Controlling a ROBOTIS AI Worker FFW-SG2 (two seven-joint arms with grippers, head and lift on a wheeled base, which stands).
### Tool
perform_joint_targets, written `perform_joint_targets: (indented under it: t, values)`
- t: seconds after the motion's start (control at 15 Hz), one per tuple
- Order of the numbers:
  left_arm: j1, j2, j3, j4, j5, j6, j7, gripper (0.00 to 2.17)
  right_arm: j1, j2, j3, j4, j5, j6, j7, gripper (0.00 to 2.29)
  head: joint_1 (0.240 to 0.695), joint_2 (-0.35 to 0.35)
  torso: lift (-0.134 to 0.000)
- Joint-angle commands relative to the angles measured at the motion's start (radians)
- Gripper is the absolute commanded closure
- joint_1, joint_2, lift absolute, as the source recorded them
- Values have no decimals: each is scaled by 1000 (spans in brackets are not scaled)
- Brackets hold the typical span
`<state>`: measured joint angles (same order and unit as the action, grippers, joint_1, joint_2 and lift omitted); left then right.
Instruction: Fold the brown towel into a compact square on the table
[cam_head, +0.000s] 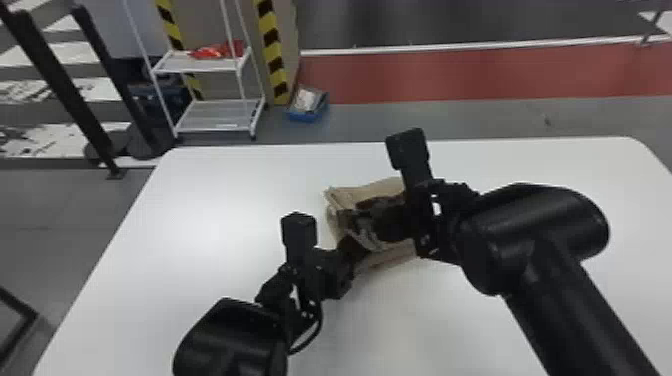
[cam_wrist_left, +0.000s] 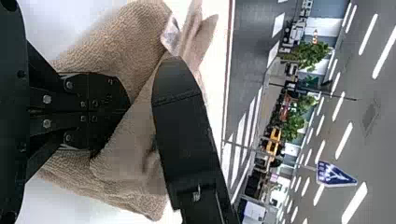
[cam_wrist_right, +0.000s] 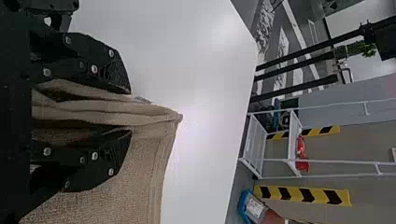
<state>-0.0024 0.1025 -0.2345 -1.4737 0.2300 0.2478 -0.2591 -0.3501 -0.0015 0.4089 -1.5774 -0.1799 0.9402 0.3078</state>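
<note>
The brown towel (cam_head: 387, 257) lies bunched and partly folded on the white table, beneath both grippers. My left gripper (cam_head: 357, 250) is at its near left side; in the left wrist view that gripper (cam_wrist_left: 128, 109) is shut, its fingers together against the towel (cam_wrist_left: 126, 182). From the right, my right gripper (cam_head: 357, 220) reaches over the towel's middle. In the right wrist view the right gripper (cam_wrist_right: 130, 112) has its fingers apart, with raised folds of the towel (cam_wrist_right: 154, 114) between them. A black finger of the other arm crosses in front of the towel in the left wrist view.
The white table (cam_head: 200, 225) extends around the towel, its far edge behind the right arm. Both arms are close together over the towel. Beyond the table stand a white shelf rack (cam_head: 215, 112) and a blue bin (cam_head: 307, 105) on the floor.
</note>
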Motion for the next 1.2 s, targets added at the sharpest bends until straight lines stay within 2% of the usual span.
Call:
perform_joint_targets:
  t: [0.0,0.2,0.27,0.33,0.4,0.47,0.53,0.6,0.73,0.87,1.13]
  values:
    - [1,2,4,-7,2,0,0,2145,43,2,-33,-87,-35,35,0,83,695,129,-123]
    - [2,5,9,-7,6,0,-2,2145,121,2,-91,-231,-76,72,-9,100,695,132,-123]
    - [2,5,11,-7,6,0,-2,2145,157,2,-111,-285,-67,90,-10,421,695,133,-123]
    - [2,3,11,-7,6,0,-2,2145,181,2,-114,-329,-53,108,-12,859,695,132,-123]
    - [2,3,11,-7,6,-3,-2,2145,217,2,-147,-371,-43,127,-12,1551,695,129,-123]
    - [2,2,11,-8,6,0,-2,2145,263,2,-170,-421,-33,130,-6,1825,695,119,-123]
    - [2,2,11,-10,6,0,-2,2145,309,-17,-193,-467,-30,108,4,1939,695,111,-123]
    - [2,0,9,-11,6,0,0,2145,364,-25,-225,-526,-12,72,10,1956,695,103,-123]
    - [4,0,6,-11,6,0,1,2145,441,-26,-285,-559,14,-5,13,1956,695,65,-123]
    - [5,-1,1,-16,6,-3,4,2145,493,-26,-338,-555,19,-63,42,1956,695,32,-123]
    - [12,-1,-5,-33,6,-3,14,2145,569,-26,-380,-523,13,-140,102,1956,695,-17,-123]
